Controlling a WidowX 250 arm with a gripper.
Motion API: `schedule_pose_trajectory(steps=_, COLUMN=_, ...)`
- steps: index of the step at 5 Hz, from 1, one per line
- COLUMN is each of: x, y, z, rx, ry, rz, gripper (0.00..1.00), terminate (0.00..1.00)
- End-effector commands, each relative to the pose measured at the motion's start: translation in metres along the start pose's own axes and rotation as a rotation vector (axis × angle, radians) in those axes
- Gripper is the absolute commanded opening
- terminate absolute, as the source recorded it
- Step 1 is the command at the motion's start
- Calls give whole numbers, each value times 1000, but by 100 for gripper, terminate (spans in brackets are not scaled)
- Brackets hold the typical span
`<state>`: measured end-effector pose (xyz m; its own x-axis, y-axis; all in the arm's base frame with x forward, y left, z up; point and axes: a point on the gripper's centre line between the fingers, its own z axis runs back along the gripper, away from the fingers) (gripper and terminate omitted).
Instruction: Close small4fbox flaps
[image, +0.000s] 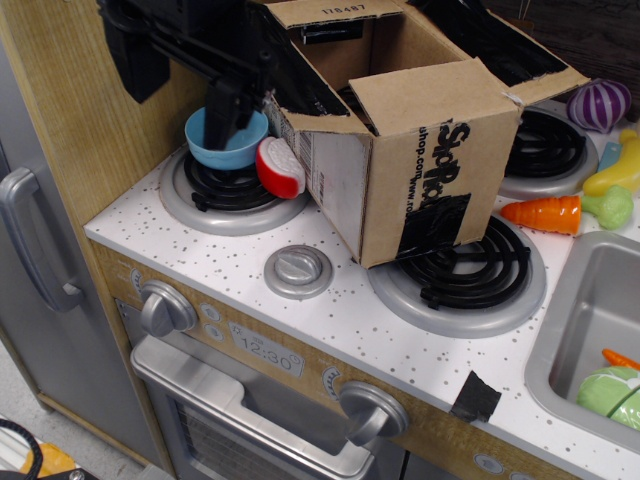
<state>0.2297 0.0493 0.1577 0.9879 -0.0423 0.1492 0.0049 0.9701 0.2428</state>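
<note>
Fingers (225, 120), grip state unclear, hang over the blue bowl (226, 147), just left of the small4fbox (400, 170).

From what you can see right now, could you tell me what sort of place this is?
Most likely a toy play kitchen: a speckled counter with coil burners, an oven clock panel with knobs, a sink, and plastic food such as a carrot.

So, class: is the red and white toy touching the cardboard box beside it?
Touching. The one camera view shows the red and white toy leaning against the box wall, with no gap visible between them.
</note>
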Motion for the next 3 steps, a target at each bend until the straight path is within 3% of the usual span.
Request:
schedule_pose_trajectory(steps=1, x=21, y=8, z=-18, rx=-44, ry=3, rz=-21, gripper=100, terminate=0)
schedule_pose_trajectory(steps=3, x=52, y=-2, z=-16, rx=-12, ry=-55, rz=2, gripper=100, terminate=0)
